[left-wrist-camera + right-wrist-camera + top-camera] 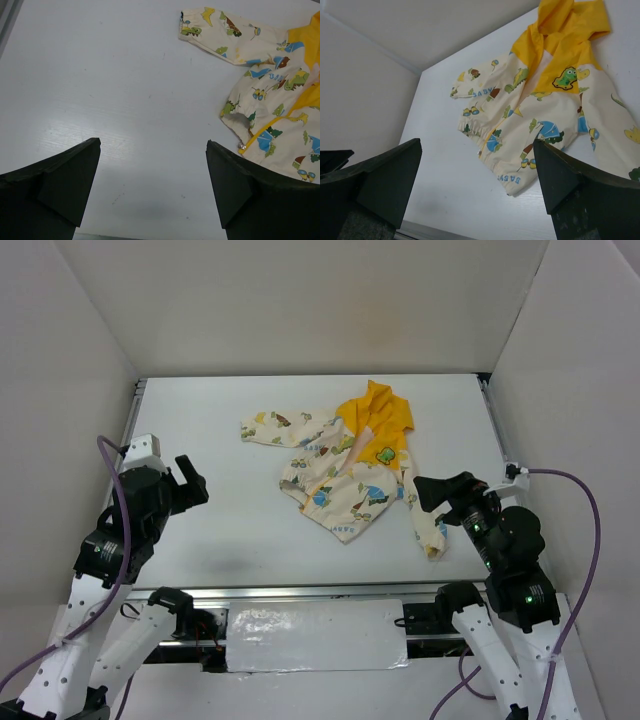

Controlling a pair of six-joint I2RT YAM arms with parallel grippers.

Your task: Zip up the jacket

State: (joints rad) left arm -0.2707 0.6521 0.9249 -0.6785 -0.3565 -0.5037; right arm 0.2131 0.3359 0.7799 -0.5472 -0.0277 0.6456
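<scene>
The small cream printed hooded jacket (345, 465) lies on the white table (200, 430), right of frame centre, hood (375, 410) uppermost. The black left gripper (192, 478) is mid-left, well apart; the black right gripper (430, 490) just beside its lower-right sleeve (425, 525).

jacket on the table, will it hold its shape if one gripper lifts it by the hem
Probably not: the jacket lies flat and wrinkled with a sleeve splayed out, so it likely droops from any pinch. It looks thin and light; a push may bunch it on the smooth table.

Lab test cell, white-walled enclosure (300, 300), white table (220, 490)
</scene>
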